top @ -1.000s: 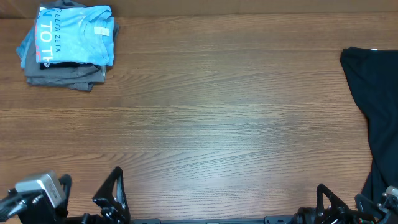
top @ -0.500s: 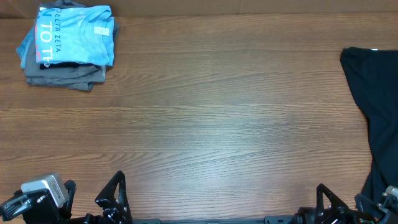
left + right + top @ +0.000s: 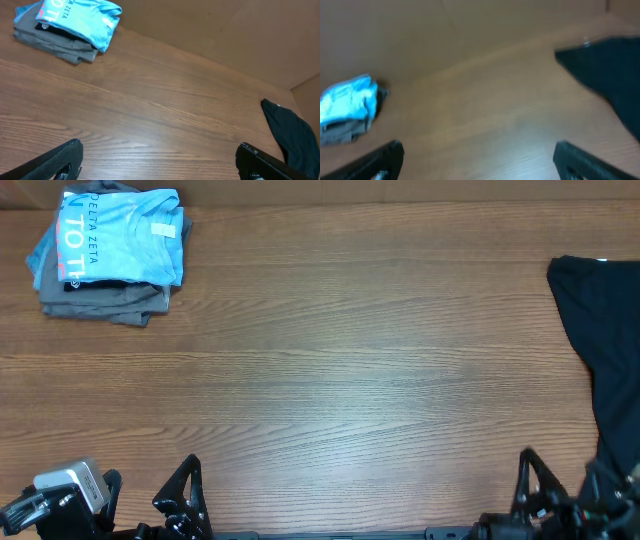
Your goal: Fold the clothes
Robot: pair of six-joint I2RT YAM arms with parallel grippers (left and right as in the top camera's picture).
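The light blue T-shirt (image 3: pixel 120 237) with white "DELTA ZETA" lettering lies folded on top of a pile at the table's far left corner. It also shows in the left wrist view (image 3: pixel 80 17) and, blurred, in the right wrist view (image 3: pixel 347 105). My left gripper (image 3: pixel 159 157) is open and empty at the near left edge, far from the shirt. My right gripper (image 3: pixel 479 160) is open and empty at the near right edge.
Folded grey garments (image 3: pixel 100 300) lie under the blue shirt. A black garment (image 3: pixel 600 350) lies spread at the right edge of the table, also in the left wrist view (image 3: pixel 292 137) and the right wrist view (image 3: pixel 610 70). A brown wall stands behind the wooden table (image 3: pixel 350 360).
The left arm has stayed at the near edge. The right arm has moved forward near the black garment, and its view is blurred. The clothes have not moved.
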